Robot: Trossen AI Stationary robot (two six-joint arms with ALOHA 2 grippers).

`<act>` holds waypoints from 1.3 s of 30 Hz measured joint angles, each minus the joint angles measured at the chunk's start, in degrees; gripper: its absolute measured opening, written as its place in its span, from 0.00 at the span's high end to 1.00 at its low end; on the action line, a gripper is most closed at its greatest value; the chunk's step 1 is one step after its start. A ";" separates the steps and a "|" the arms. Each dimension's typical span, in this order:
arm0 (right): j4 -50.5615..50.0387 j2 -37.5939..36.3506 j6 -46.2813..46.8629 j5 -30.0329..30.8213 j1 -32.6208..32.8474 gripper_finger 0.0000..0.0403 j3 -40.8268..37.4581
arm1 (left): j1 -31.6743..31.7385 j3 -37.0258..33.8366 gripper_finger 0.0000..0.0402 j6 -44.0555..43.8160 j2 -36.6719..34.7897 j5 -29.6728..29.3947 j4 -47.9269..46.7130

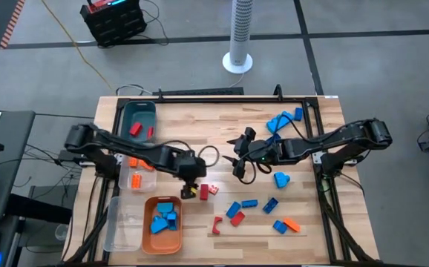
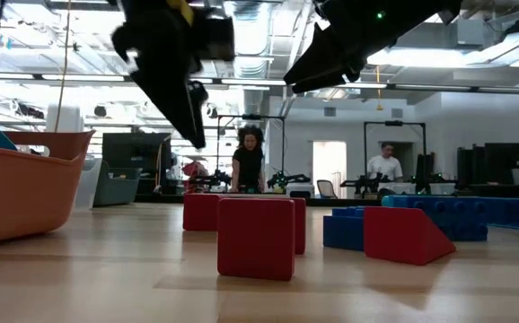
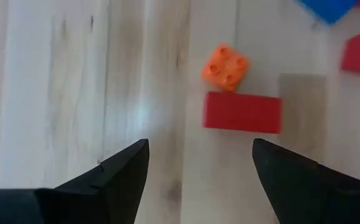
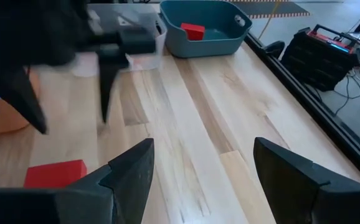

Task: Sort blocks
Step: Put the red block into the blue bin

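From above we see the left gripper (image 1: 193, 183) hanging near the table's middle, its fingers spread and empty, right over a red block (image 1: 204, 191) with a small orange block (image 1: 213, 189) just at its 3 o'clock. At 7 o'clock from them the orange tray (image 1: 145, 239) holds light blue blocks (image 1: 165, 217). The teal bin (image 1: 129, 113), at 11 o'clock on the table, holds two red blocks (image 1: 135, 129), and a clear bin (image 1: 148, 178) between the teal bin and the tray holds orange pieces. The right gripper (image 1: 238, 157) waits at 2 o'clock from the left one, released and empty. More blue, red and orange blocks (image 1: 253, 212) lie scattered toward 5 o'clock, and a blue cluster (image 1: 283, 121) sits at 1 o'clock.

At table height we find a red cube-shaped block (image 2: 256, 237) standing at the centre, the left gripper (image 2: 183, 99) above it at 11 o'clock and clear of it, and a red wedge (image 2: 406, 235) at 3 o'clock.

Through the left wrist we look between parted fingers (image 3: 121, 175) at the red block (image 3: 242, 112), the orange block (image 3: 225, 66) touching its far edge.

Through the right wrist its own fingers (image 4: 130, 171) stand apart with nothing between them, the teal bin (image 4: 230, 38) far beyond them.
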 joint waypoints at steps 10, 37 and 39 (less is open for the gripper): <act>-0.84 0.00 0.07 -0.04 0.76 0.30 0.00 | -2.45 8.94 0.20 3.44 11.72 1.07 -5.73; -0.01 0.00 -1.59 0.07 0.75 0.30 0.00 | -3.52 6.41 0.09 6.15 12.98 1.17 3.63; 0.00 0.00 -1.59 0.07 0.75 0.30 0.00 | -3.51 5.51 0.09 6.08 12.98 0.37 4.64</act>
